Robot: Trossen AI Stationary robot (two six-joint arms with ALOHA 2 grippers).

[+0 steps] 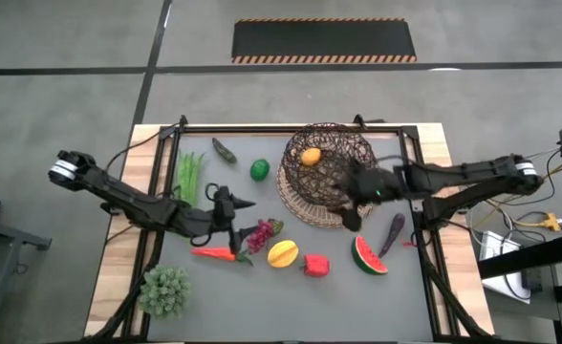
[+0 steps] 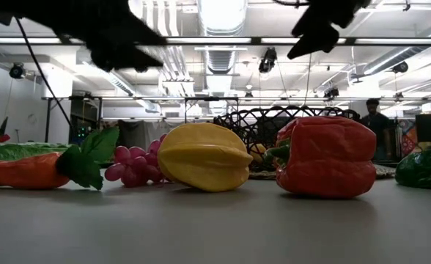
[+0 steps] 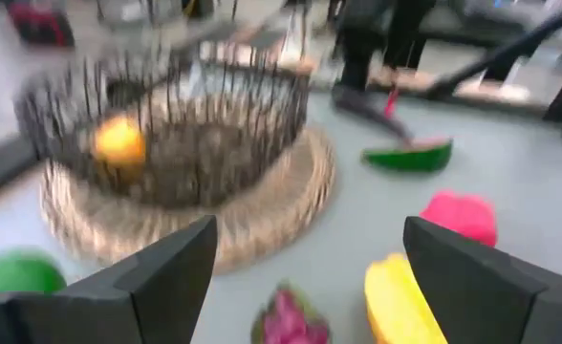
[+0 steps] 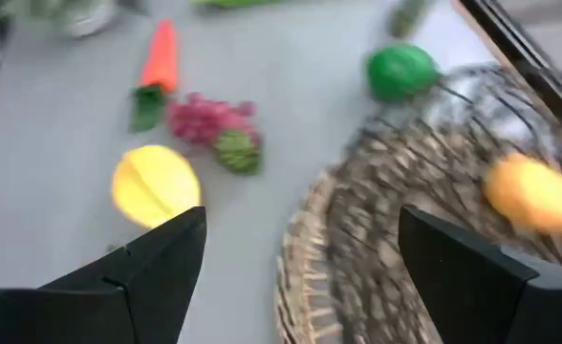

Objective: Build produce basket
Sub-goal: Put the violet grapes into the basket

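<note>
Grey table (image 1: 262, 287) under both arms, concrete floor around it, a person standing in the room behind in the low view. Basket (image 1: 327, 174) sits at the far centre-right of the table, with only the orange (image 1: 311, 157) inside. Lime (image 1: 260, 170) lies just left of the basket, dark chili (image 1: 224, 149) farther left, green beans (image 1: 191, 175) at the left edge. Front row, left to right: carrot (image 1: 214, 253), grapes (image 1: 263, 232), yellow starfruit (image 1: 282, 253), red pepper (image 1: 315, 265), watermelon slice (image 1: 369, 256); eggplant (image 1: 392, 233) lies just right of the basket's front. Leafy clump (image 1: 164, 290) at front left. Left gripper (image 1: 228, 218) hangs above the table just left of the grapes, jaws wide, empty. Right gripper (image 1: 356, 191) hangs over the basket's right rim, jaws wide, empty.
</note>
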